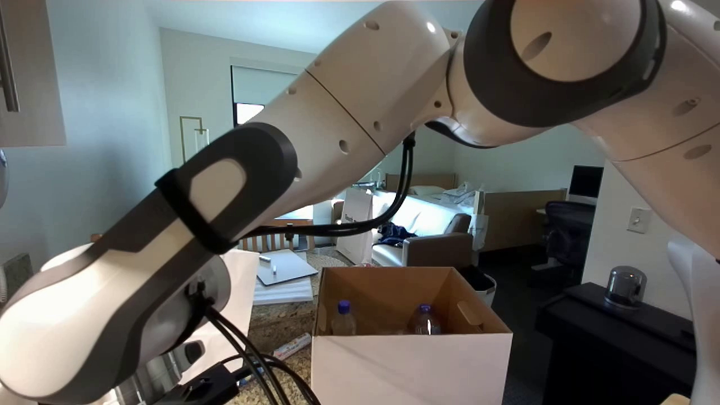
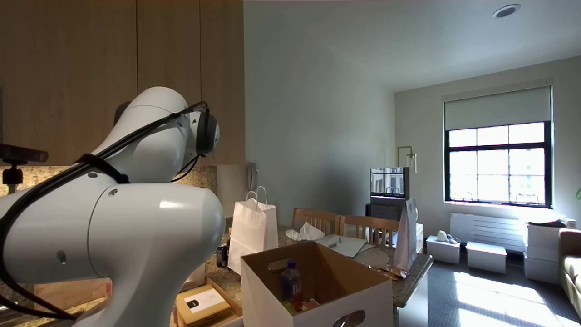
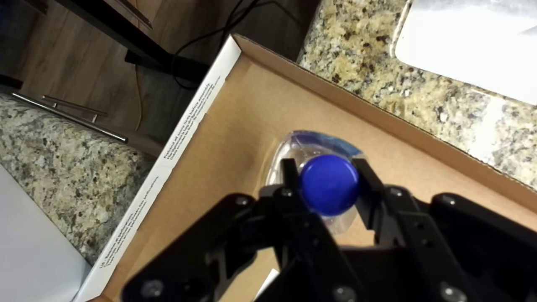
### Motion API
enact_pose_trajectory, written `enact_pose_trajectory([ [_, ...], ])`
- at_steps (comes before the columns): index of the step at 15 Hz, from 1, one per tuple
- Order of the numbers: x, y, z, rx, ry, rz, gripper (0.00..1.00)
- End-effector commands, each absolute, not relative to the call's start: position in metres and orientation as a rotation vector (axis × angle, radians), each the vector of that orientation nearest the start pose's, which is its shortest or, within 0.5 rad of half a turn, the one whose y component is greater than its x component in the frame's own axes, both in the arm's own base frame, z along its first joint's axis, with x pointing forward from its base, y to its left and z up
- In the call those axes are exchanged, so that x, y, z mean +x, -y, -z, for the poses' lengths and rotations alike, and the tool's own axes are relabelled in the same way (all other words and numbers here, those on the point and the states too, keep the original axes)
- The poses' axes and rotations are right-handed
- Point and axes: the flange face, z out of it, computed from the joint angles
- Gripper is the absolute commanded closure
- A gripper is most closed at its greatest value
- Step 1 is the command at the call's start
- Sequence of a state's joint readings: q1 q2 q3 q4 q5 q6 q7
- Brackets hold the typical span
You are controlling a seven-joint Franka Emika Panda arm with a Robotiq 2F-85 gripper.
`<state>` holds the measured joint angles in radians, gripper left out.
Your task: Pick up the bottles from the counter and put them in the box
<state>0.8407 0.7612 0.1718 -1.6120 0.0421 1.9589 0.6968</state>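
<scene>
In the wrist view my gripper (image 3: 325,164) has its black fingers close against both sides of a bottle's blue cap (image 3: 329,184). The clear bottle body (image 3: 283,161) is below the cap, over the floor of a shallow cardboard tray (image 3: 235,138) by the counter (image 3: 348,54); I cannot tell whether it touches the tray. The gripper's fingers do not show in the exterior views. The box (image 1: 410,368) stands open on the counter (image 1: 281,320); it also shows in an exterior view (image 2: 272,295). Inside are two blue-capped bottles (image 1: 343,322) (image 1: 426,322); one shows here (image 2: 291,281) with colourful packets.
A white paper bag (image 2: 254,231) and dark can (image 2: 221,256) stand behind the box. A laptop (image 1: 286,265) lies farther back. A printed tube (image 1: 292,346) lies left of the box. A small carton (image 2: 204,306) is beside the robot. Another counter section (image 3: 79,163) lies across a floor gap.
</scene>
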Motion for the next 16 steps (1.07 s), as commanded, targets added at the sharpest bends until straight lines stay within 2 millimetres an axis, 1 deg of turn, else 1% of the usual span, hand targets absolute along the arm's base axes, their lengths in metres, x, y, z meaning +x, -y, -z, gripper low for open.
enact_pose_trajectory([
  [1,0.340,-0.536,-0.156,-3.268,0.371,-0.631,0.90],
  [4,0.337,-0.534,-0.164,-3.277,0.340,-0.619,0.90],
  [6,0.334,-0.528,-0.185,-3.283,0.316,-0.577,0.90],
  [8,0.331,-0.514,-0.217,-3.283,0.228,-0.479,0.90],
  [11,0.339,-0.491,-0.259,-3.261,0.084,-0.396,0.90],
  [14,0.350,-0.458,-0.309,-3.241,-0.047,-0.327,0.90],
  [16,0.360,-0.431,-0.341,-3.195,-0.044,-0.338,0.90],
])
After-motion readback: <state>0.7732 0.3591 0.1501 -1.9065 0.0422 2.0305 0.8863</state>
